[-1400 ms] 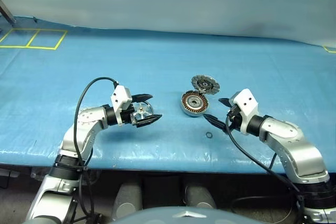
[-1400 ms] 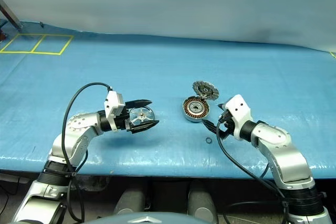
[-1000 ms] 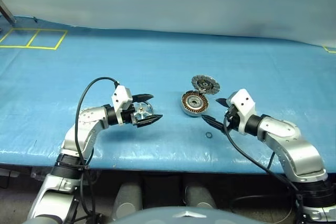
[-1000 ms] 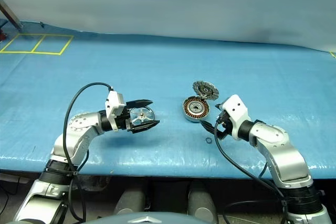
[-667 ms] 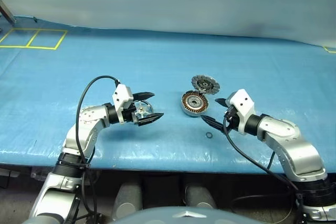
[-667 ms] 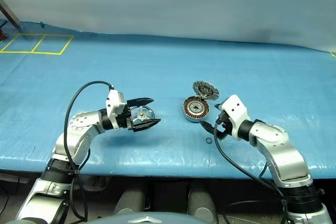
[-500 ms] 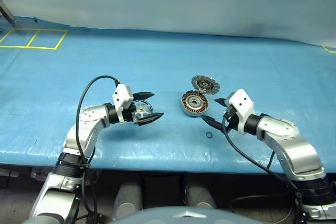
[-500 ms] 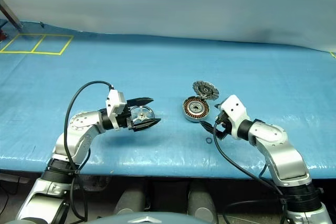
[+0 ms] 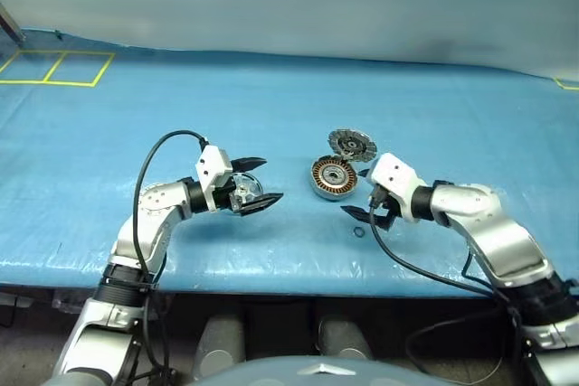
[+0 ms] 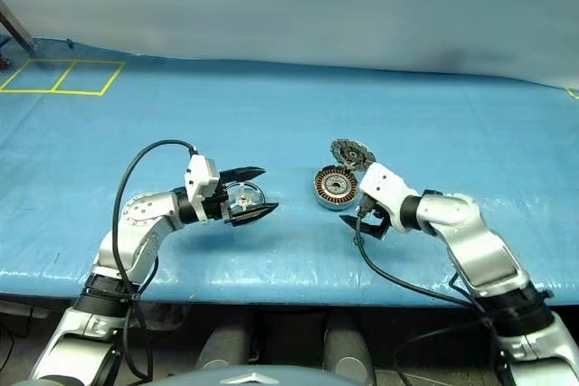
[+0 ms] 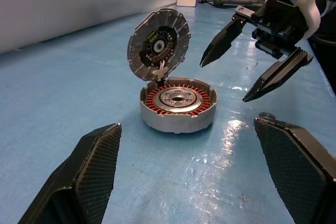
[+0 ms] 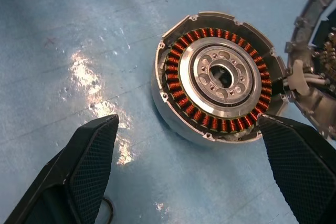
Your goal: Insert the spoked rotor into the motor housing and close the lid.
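Left claw (image 9: 253,182) hangs just above the blue counter (image 9: 271,97) with its fingers spread wide, and the rotor (image 9: 242,192) shows between them; whether they press on it, I cannot tell. Over to the right sits the housing (image 9: 331,177), copper windings showing, its lid (image 9: 346,143) tipped up on the hinge at the far edge. Right claw (image 9: 364,193) is gaping open, empty, angled down just beside the housing. A tiny black ring (image 9: 359,232) lies on the counter close by that claw.
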Robot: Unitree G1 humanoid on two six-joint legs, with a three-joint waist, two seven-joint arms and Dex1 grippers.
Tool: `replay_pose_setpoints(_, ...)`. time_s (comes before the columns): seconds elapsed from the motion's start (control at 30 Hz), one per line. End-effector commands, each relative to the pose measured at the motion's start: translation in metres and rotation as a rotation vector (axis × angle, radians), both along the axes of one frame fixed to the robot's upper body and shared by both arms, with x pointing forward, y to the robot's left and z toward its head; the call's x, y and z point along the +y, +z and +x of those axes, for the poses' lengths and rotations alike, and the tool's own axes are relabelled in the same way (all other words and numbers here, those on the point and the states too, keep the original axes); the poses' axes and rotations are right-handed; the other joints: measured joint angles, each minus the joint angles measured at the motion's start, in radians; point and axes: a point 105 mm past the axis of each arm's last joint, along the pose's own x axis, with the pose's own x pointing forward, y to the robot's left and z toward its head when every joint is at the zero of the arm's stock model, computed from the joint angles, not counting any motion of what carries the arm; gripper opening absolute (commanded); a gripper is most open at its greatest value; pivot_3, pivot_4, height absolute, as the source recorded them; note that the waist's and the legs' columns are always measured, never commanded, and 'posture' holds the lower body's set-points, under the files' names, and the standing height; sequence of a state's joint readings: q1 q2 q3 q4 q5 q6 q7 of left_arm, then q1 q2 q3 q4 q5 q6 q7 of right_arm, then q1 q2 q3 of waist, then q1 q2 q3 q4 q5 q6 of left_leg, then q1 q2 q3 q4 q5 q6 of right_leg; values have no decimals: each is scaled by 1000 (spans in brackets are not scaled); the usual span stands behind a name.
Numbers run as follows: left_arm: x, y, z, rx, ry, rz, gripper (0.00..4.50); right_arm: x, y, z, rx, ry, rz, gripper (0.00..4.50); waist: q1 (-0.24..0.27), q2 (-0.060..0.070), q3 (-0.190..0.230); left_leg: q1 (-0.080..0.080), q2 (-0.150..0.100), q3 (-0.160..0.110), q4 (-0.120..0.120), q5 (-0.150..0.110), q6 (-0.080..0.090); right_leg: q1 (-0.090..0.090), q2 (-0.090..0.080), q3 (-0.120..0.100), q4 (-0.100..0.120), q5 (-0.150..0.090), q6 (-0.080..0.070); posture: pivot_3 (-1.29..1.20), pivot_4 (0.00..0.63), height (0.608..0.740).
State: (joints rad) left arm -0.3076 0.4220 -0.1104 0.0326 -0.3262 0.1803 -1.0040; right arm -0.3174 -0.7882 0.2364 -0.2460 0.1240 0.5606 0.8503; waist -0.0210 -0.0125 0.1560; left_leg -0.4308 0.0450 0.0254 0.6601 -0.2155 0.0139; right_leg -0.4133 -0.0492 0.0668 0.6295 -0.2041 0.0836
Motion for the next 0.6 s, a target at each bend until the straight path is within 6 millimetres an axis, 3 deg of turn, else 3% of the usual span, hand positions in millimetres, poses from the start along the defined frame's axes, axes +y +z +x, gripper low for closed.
replay_pose_setpoints(0.03, -4, 4, -1, -35, -10, -8, 4441, 9, 6, 9, -33, 103, -99, 4468, -1, 0, 0, 0, 0, 0, 0, 0, 0, 0, 0, 0, 0, 0, 0, 0, 150, 740)
replay_pose_setpoints(0.17, -3, 1, -4, -30, 0, -11, 4441, 22, 12, 22, -17, 201, -167, 4468, 1, 0, 0, -1, 0, 0, -1, 0, 0, -1, 0, 0, 0, 1, -1, 0, 150, 740)
replay_pose_setpoints(0.33, 0, -1, -6, -32, 27, -15, 4441, 23, 6, 35, 22, 242, -247, 4468, 4, 0, 0, -1, 0, 0, -1, 0, 0, -1, 0, 0, 0, 1, -1, 0, 150, 740)
replay_pose_setpoints(0.6, 9, -5, -10, -31, 74, -15, 4441, 22, -1, 36, 49, 275, -310, 4468, 4, 0, 0, -1, 0, 0, -1, 0, 0, -1, 0, 0, 0, 1, -1, 0, 150, 740)
